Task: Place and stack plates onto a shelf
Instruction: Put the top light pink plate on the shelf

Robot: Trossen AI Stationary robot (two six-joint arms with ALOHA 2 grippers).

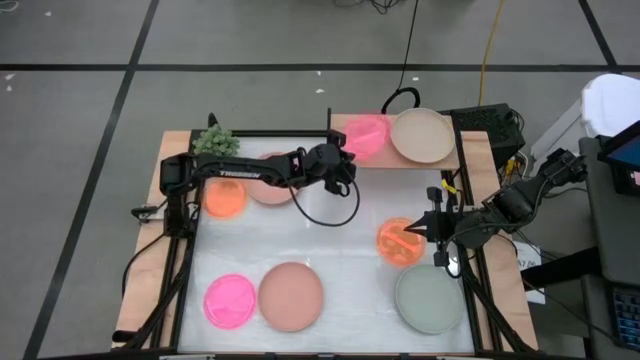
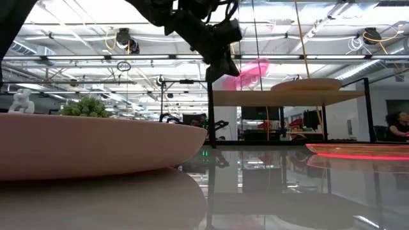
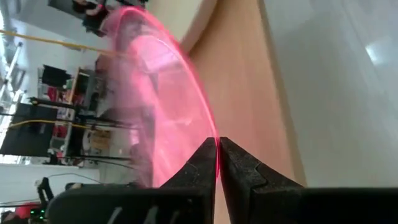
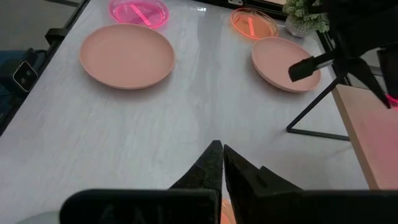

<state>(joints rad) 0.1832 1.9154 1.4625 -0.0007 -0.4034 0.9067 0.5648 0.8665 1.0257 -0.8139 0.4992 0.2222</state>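
On the shelf (image 1: 340, 128), high view: the left gripper (image 1: 347, 160) holds the edge of a neon pink plate (image 1: 368, 134) beside a beige plate (image 1: 422, 135); the right gripper (image 1: 432, 226) hovers by an orange plate (image 1: 400, 241). Low view: the pink plate tilts above the shelf top. Left wrist view: fingers (image 3: 199, 165) pinch its rim. Right wrist view: fingers (image 4: 211, 163) pressed together, empty.

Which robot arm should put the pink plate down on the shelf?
The left one, probably. The left gripper already pinches the pink plate by its rim, tilted over the shelf beside the beige plate. The right gripper waits shut, near the orange plate.
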